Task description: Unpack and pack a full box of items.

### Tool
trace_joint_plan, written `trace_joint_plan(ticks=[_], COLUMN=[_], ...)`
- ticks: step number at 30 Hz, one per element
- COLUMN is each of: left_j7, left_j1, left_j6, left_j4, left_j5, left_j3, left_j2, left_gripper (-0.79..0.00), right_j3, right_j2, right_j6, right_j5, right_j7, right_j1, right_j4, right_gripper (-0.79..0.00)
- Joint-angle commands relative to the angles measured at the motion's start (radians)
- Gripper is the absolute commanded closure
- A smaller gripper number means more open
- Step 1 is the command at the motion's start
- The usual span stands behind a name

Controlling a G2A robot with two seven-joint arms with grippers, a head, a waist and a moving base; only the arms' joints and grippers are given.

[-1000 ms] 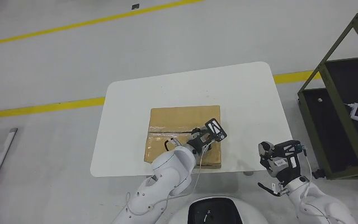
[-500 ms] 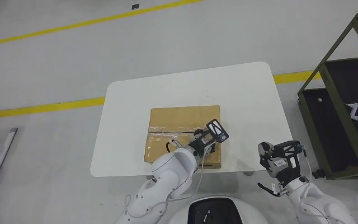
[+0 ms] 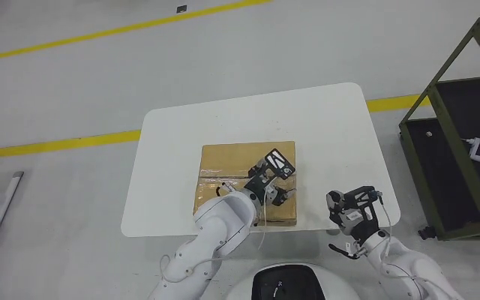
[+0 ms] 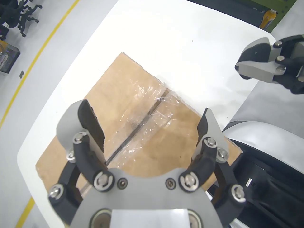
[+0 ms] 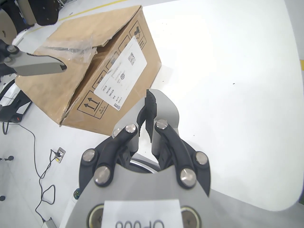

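Note:
A brown cardboard box [image 3: 240, 169] sits mid-table with its flaps down. Torn clear tape [image 4: 152, 110] runs along the seam. In the right wrist view one flap [image 5: 78, 72] stands slightly lifted at the box's end, leaving a dark gap. My left gripper [image 3: 276, 178] hovers open over the right part of the box top [image 4: 133, 96], its fingers [image 4: 91, 122] astride the seam with nothing between them. My right gripper [image 5: 149, 100] is shut and empty, over the table's front right corner [image 3: 354, 204], apart from the labelled end of the box [image 5: 123, 72].
The white table [image 3: 330, 127] has bare room behind and to the right of the box. A green rack [image 3: 442, 142] stands off the table's right side. Cables [image 5: 45, 167] lie on the floor below the front edge.
My left gripper has risen slightly and opened wide over the box top. My right arm has moved left, closer to the table's front edge and the box.

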State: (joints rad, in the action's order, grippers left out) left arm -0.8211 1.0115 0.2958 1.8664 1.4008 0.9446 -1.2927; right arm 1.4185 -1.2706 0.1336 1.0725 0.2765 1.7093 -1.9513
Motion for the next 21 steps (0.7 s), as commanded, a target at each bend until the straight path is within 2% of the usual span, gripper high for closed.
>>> trace_joint_plan(ticks=[1, 12, 21], left_j7=[-0.006, -0.006, 0.017], left_j1=[0.006, 0.006, 0.018], left_j6=[0.008, 0.008, 0.028], left_j4=[0.007, 0.007, -0.010], left_j5=[-0.008, -0.008, -0.017], left_j3=[0.012, 0.012, 0.015], left_j2=[0.002, 0.002, 0.003], left_gripper=[-0.785, -0.785, -0.785], right_j3=[-0.019, -0.138, -0.167], right_j2=[-0.002, -0.011, -0.012], right_j6=[0.006, 0.051, 0.054], right_j5=[-0.004, 0.012, 0.016], right_j7=[-0.005, -0.030, -0.025], right_j1=[-0.015, -0.106, -0.124], right_j4=[0.027, 0.141, 0.157], right_gripper=[0.000, 0.000, 0.000])
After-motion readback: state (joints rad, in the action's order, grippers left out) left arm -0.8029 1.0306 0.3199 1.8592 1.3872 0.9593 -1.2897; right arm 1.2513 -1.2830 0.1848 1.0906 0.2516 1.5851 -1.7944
